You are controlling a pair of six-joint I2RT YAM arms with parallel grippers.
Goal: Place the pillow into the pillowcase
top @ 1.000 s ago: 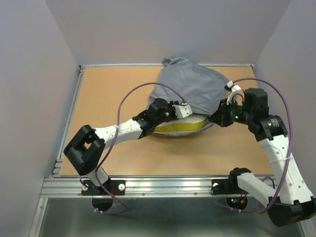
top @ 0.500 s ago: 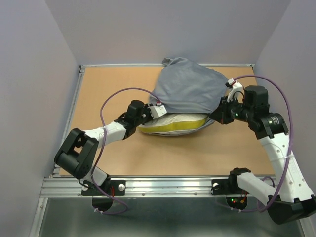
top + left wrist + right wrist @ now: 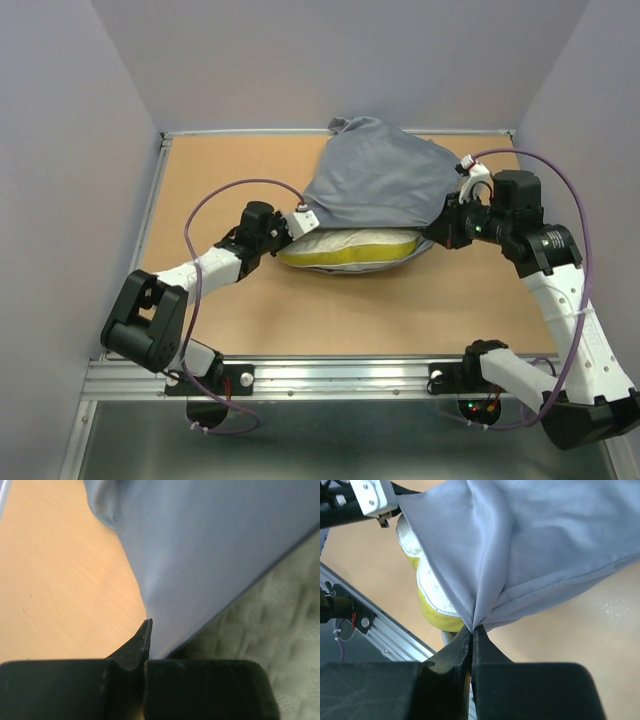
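Left pincer (image 3: pixel 303 212) shifted frame-left and closed onto the pillowcase (image 3: pixel 380 180) hem, right pincer (image 3: pixel 440 228) clamped the opposite corner, pillow (image 3: pixel 350 250) sat centre-frame, yellow edge uncovered, so the mouth looked ready to stretch.

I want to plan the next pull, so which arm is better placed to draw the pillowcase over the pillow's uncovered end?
Left, probably. The left gripper pinches the pillowcase hem beside the pillow at its most exposed corner; the right gripper holds the hem where little of it shows.

Grey wrinkled pillowcase (image 3: pixel 380 185) draped over white quilted pillow (image 3: pixel 350 246), yellow-banded near edge exposed
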